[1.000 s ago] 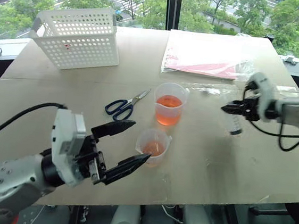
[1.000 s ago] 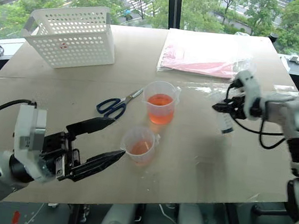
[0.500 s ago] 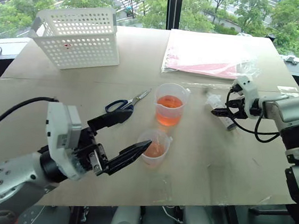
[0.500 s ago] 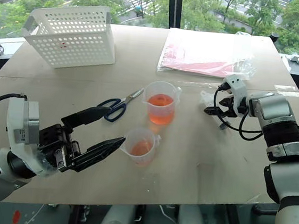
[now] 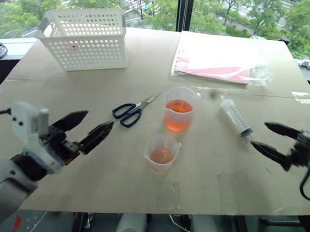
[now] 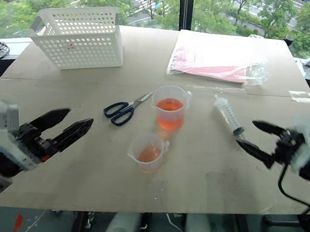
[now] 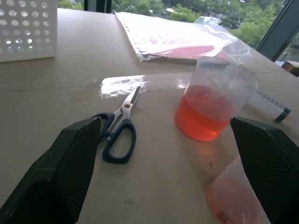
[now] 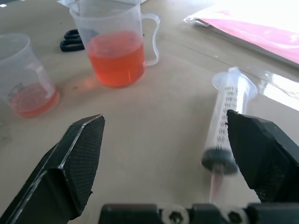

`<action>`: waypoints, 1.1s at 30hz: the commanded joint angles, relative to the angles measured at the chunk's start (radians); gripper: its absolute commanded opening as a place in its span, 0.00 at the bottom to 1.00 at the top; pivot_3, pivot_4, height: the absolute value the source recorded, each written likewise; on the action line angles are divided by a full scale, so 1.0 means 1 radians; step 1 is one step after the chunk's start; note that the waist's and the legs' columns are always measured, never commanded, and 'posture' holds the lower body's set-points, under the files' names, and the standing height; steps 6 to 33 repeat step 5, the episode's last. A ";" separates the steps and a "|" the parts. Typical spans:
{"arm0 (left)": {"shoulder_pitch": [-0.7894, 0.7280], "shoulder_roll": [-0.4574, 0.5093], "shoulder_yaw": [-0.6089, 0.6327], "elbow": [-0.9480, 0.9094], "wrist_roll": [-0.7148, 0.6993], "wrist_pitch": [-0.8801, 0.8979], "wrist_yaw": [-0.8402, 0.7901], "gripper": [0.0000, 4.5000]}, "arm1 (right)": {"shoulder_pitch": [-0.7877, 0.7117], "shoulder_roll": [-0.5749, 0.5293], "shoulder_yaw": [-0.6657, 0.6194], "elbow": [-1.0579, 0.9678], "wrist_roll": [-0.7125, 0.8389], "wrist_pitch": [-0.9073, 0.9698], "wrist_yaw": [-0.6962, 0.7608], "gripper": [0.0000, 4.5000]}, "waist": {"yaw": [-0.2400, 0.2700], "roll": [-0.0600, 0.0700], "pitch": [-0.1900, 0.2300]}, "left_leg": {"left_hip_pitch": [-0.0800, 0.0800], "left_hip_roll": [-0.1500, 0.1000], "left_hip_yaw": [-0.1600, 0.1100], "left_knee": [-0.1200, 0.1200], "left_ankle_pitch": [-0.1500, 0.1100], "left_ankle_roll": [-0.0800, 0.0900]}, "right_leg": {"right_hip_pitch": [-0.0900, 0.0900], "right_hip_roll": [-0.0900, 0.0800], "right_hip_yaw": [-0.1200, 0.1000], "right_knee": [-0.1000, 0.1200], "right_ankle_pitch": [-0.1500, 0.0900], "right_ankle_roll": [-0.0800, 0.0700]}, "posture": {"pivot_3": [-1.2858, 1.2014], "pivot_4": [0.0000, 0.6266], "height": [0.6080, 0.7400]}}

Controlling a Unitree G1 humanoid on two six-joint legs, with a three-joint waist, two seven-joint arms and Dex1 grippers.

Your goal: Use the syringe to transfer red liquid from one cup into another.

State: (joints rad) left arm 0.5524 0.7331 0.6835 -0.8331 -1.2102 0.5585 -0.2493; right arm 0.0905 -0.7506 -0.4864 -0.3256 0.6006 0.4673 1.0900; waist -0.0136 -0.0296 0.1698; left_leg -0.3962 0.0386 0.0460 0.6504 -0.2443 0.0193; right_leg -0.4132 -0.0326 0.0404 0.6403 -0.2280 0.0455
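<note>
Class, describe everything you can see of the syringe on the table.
The syringe is a clear plastic barrel with dark graduation marks, a wide flange and a dark plunger seal. It lies flat on the table, to the right of the taller cup. Nothing grips it; the open right gripper hovers near its seal end.

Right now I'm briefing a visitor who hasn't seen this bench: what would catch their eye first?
Probably the two clear cups of orange-red liquid mid-table: the taller cup behind, the shorter cup nearer the robot. Next, the syringe lying flat on the table to the right of the taller cup, with the open right gripper just short of it. The open left gripper hangs at the left, near the blue-handled scissors.
</note>
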 commanded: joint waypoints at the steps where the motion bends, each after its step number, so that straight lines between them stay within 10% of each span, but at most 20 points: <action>1: 0.062 -0.056 0.031 0.020 0.093 -0.041 -0.068 1.00 | 0.089 0.020 -0.092 -0.042 0.000 -0.087 0.000 0.99 | -0.005 -0.001 0.000 | 0.001 0.000 0.000 0.000 0.000 0.000 | 0.000 0.000 0.000 0.000 0.000 0.000 | 0.52 0.24 1.00; 33: 0.067 -0.101 -0.003 0.064 0.185 -0.061 -0.108 1.00 | 0.149 0.029 -0.107 -0.021 -0.022 -0.144 -0.014 0.99 | -0.005 -0.001 0.000 | 0.003 0.001 -0.001 0.002 0.000 0.000 | 0.000 -0.001 0.001 0.000 0.000 0.000 | 0.52 0.24 1.00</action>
